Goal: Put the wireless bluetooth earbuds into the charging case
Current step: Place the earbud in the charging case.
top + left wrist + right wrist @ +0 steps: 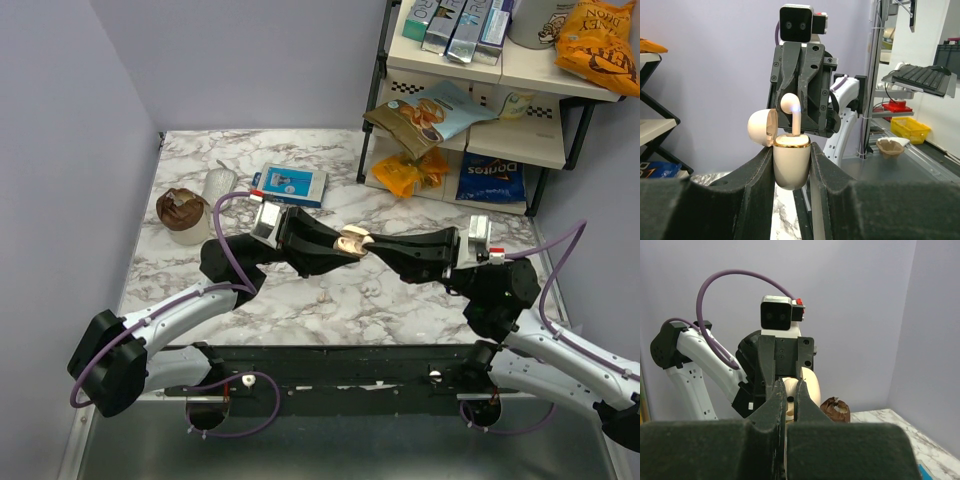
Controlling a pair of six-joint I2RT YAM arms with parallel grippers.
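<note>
My left gripper (791,150) is shut on the charging case (790,167), a cream egg-shaped shell with a gold rim, held upright above the table with its lid (762,127) flipped open to the left. One white earbud (789,104) stands with its stem down in the case's mouth. My right gripper (790,390) is shut on that earbud (790,397), pinching its head, and the case lid (810,385) shows just behind its fingers. In the top view both grippers meet tip to tip at the case (351,242) over the middle of the marble table.
A crumpled brown paper cup (182,210), a clear plastic cup (220,183) and a blue box (290,185) lie at the back left of the table. A shelf (480,75) with snack bags stands at the back right. A purple wall runs along the left.
</note>
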